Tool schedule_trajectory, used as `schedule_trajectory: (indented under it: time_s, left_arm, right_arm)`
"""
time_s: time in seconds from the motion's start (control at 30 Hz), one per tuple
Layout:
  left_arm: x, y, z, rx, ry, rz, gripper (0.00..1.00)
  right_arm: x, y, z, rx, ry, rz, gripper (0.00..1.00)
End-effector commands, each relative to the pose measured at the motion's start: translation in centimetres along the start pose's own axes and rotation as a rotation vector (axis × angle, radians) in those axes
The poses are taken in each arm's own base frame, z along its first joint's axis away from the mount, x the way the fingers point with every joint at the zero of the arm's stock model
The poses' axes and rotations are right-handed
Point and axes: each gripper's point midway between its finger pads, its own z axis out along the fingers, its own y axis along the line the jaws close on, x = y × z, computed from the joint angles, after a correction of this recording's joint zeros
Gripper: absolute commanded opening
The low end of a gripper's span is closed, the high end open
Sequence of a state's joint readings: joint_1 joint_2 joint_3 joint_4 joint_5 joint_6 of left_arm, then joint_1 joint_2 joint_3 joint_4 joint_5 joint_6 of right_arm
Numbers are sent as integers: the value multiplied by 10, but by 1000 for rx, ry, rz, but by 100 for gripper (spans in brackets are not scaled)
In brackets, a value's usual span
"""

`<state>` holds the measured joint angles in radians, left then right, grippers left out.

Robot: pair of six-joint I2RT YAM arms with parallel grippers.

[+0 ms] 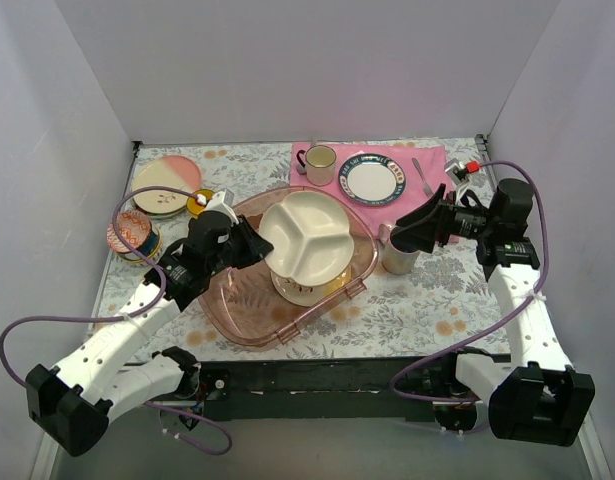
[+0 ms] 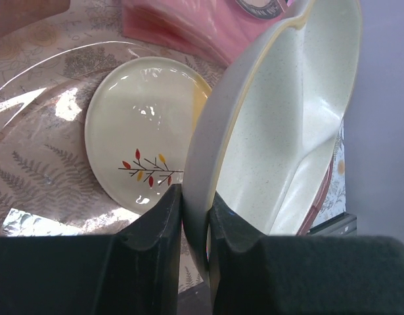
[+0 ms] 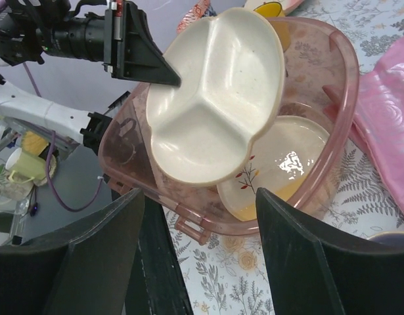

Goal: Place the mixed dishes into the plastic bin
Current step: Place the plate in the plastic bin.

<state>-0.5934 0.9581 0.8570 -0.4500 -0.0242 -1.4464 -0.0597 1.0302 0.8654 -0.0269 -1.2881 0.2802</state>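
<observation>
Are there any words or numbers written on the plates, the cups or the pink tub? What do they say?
None: no word, number or label can be read in any view.
cream floral plate: only a drawn twig with red and yellow leaves, no letters.
blue-rimmed plate: rim pattern too small to tell if it holds letters.
cream three-section plate and plastic bin: no writing shows.
</observation>
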Motion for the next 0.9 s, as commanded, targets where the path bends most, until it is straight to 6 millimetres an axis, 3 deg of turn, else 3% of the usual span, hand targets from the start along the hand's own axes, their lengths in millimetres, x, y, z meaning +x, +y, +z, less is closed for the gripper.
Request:
schedule_trajectory:
  time_s: [0.0,0.27,0.87]
  left_arm:
    - [-58,-66,-37,294,-189,-82,0]
    - [-59,-50,-24,286,-171,-108,0]
    - [-18,-12,28,238,-23,-137,0]
  right_arm:
    - [1,-6,-9,19,-25,-82,76]
    - [13,-29,-30,114,-77,-112,79]
    - [47,-60,-54,215,-125,-121,90]
